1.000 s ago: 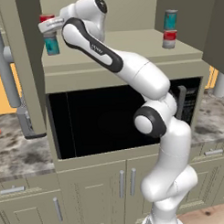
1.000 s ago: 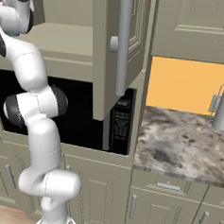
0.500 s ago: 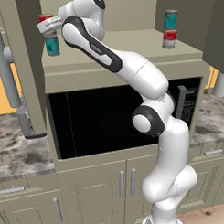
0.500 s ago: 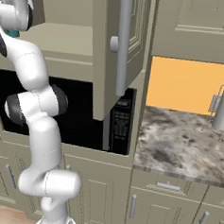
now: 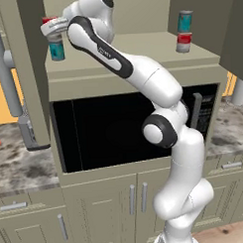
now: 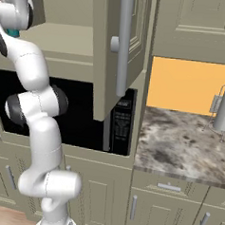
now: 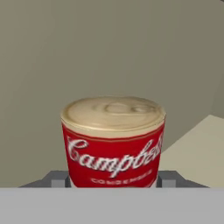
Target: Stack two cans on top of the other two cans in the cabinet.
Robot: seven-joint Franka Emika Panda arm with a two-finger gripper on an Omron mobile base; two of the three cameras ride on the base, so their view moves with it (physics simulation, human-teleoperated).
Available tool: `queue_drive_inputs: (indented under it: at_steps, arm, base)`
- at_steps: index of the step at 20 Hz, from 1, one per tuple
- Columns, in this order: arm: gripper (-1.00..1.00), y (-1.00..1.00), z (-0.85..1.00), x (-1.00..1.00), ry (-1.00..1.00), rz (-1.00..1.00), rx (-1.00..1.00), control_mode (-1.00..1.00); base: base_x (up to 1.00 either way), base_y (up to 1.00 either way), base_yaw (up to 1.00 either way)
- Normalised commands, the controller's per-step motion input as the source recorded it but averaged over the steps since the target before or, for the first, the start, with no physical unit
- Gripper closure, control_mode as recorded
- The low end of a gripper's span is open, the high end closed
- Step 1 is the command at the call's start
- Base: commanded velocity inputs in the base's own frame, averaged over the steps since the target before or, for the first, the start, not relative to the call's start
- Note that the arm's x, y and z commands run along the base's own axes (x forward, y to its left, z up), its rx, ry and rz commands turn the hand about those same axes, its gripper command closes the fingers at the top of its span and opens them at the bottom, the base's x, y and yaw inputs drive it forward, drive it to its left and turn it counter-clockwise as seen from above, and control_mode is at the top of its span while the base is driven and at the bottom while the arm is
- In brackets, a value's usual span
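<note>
Tool [image 5: 50, 26] up at the left end of the cabinet [image 5: 140, 46] shelf, clamped on a red can [image 7: 113, 142] w/ white script. Hand view: can sits betw. the two fingertips [image 7: 56, 178], cream lid up, beige cabinet back behind. Held red can is right above a teal can [image 5: 56, 48] standing at the shelf's left end; can't tell if they touch. At the right end, second teal can [image 5: 184, 21] stacked on second red can [image 5: 183, 43]. Microwave [image 5: 133, 125] under the shelf.
</note>
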Motion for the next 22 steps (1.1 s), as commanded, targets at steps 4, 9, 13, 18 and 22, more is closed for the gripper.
queue_drive_inputs:
  at_steps: [4, 9, 13, 18, 22]
  arm:
    - [1.0, 0.0, -0.14, 0.01, 0.0, 0.0, 0.0, -1.0]
    - [1.0, 0.0, -0.11, 0.07, 0.0, 0.0, 0.0, -1.0]
    - [1.0, 0.0, 0.0, 0.03, -0.04, 0.0, 0.0, -1.0]
    - [1.0, 0.0, 0.0, 0.0, -0.03, 0.0, 0.0, -1.0]
    - [1.0, 0.0, 0.0, 0.0, 0.0, 0.0, 0.0, -1.0]
  base:
    - [0.0, 0.0, 0.0]
    - [0.0, 0.0, 0.0]
    - [0.0, 0.0, 0.0]
    - [0.0, 0.0, 0.0]
    - [0.0, 0.0, 0.0]
